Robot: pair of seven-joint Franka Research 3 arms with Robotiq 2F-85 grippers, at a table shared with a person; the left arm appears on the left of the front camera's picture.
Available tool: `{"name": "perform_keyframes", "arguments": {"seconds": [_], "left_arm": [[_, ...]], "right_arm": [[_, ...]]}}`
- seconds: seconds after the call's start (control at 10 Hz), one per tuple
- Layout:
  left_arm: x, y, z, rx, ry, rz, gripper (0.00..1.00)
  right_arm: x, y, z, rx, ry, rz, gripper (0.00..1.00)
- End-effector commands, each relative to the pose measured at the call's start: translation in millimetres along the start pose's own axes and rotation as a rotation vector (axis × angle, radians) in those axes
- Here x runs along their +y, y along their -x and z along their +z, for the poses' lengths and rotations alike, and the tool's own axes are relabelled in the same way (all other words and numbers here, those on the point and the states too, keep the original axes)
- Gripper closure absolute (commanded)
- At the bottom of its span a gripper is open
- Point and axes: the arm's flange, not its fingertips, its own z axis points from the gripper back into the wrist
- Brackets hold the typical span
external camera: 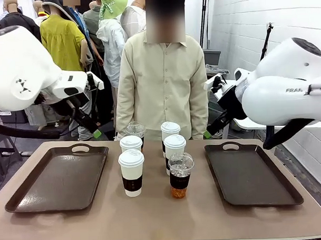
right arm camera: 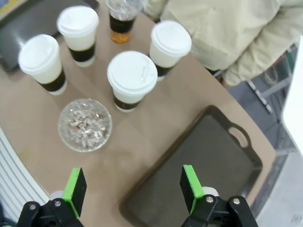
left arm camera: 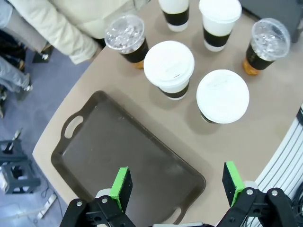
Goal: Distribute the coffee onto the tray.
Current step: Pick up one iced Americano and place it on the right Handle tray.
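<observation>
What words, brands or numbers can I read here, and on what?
"FRAN", rest hidden: on the white right robot arm.
Small black marks on the white left robot arm: not readable.
Lid embossing on the white paper cups: too small to read.

Person in beige shirt (external camera: 162,83) stands behind tan table (external camera: 153,220); white brick wall (external camera: 252,22) right.

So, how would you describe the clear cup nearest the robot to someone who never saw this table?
On the tan table, six cups stand between two dark trays. The front row, closest to the robot, holds two: a white paper cup and, on its right, the clear cup. Unlike its white-lidded neighbours, it has a transparent dome lid and amber liquid below.
</observation>
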Motion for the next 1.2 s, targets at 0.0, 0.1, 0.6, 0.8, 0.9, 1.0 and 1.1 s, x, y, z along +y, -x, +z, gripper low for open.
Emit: {"name": "perform_keyframes", "arguments": {"seconds": [0.0, 0.1, 0.6, 0.8, 0.9, 1.0, 1.1], "left_arm": [[3, 16, 3, -0.069, 0.113, -0.081, 0.0], [2, 22, 3, -0.098, 0.16, -0.136, 0.0], [11, 34, -8, -0.175, 0.216, -0.183, 0.0], [5, 31, -4, -0.13, 0.201, -0.209, 0.0], [5, 31, -4, -0.13, 0.201, -0.209, 0.0], [5, 31, -4, -0.13, 0.201, -0.209, 0.0], [5, 31, -4, -0.13, 0.201, -0.209, 0.0]], "right_arm": [[-5, 23, 4, -0.11, -0.118, 0.026, 0.0], [-5, 30, 9, -0.142, -0.168, 0.043, 0.0], [-14, 30, -2, -0.164, -0.177, 0.08, 0.0], [-12, 31, 12, -0.174, -0.199, 0.059, 0.0], [-12, 31, 12, -0.174, -0.199, 0.059, 0.0], [-12, 31, 12, -0.174, -0.199, 0.059, 0.0], [-12, 31, 12, -0.174, -0.199, 0.059, 0.0]]}}
